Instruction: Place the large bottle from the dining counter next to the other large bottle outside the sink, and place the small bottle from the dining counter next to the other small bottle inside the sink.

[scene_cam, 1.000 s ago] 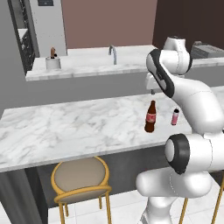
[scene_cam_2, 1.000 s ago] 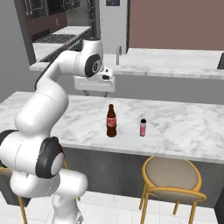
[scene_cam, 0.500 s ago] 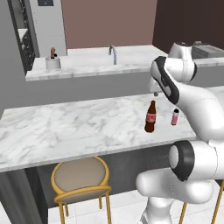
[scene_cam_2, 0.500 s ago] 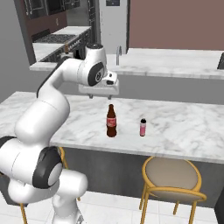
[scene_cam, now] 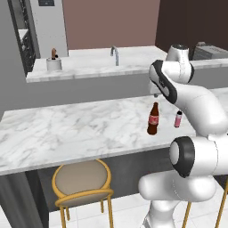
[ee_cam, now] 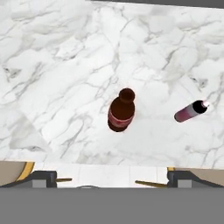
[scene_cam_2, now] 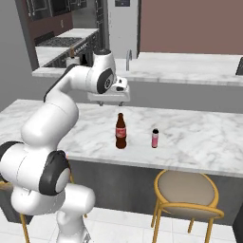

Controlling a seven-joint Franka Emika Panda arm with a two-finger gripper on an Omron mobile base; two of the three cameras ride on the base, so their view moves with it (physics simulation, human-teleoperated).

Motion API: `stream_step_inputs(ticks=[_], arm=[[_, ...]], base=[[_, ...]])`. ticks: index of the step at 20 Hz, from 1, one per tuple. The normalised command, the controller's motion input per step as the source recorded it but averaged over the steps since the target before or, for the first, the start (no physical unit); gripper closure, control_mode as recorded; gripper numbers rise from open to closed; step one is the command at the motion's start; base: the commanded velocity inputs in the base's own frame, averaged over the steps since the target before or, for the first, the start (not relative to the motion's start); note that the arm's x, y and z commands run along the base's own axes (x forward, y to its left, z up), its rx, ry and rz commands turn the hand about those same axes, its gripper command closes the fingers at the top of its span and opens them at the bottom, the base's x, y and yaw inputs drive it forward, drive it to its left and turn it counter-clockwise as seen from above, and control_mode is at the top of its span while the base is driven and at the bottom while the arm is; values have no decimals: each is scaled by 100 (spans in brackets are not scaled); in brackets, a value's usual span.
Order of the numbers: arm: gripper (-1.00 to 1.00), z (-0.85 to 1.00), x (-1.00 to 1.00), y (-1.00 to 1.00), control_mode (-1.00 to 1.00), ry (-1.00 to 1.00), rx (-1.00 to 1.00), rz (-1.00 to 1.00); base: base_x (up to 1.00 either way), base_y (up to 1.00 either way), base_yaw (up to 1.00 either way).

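Right base view: tool point(scene_cam_2: 113, 102) moved over large bottle point(scene_cam_2: 121, 131).

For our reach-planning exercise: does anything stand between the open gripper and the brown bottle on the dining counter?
Nothing visible does. The gripper hangs open above the large bottle, apart from it. The small bottle stands off to the side on the dining counter, outside the path down.
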Motion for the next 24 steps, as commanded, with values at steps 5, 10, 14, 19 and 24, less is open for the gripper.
stream_step_inputs(ticks=[5, 10, 14, 19, 24], arm=[[-100, 0, 43, 0, -100, 12, -2, 0], [-100, -3, 34, 0, -100, 3, 0, 0], [-100, -6, 31, 0, -100, 0, 0, 0], [-100, -9, 39, 0, -100, 0, 0, 0], [-100, -13, 18, -1, -100, 0, 0, 0]], base=[[0, 0, 0], [0, 0, 0], [0, 0, 0], [0, 0, 0], [0, 0, 0]])
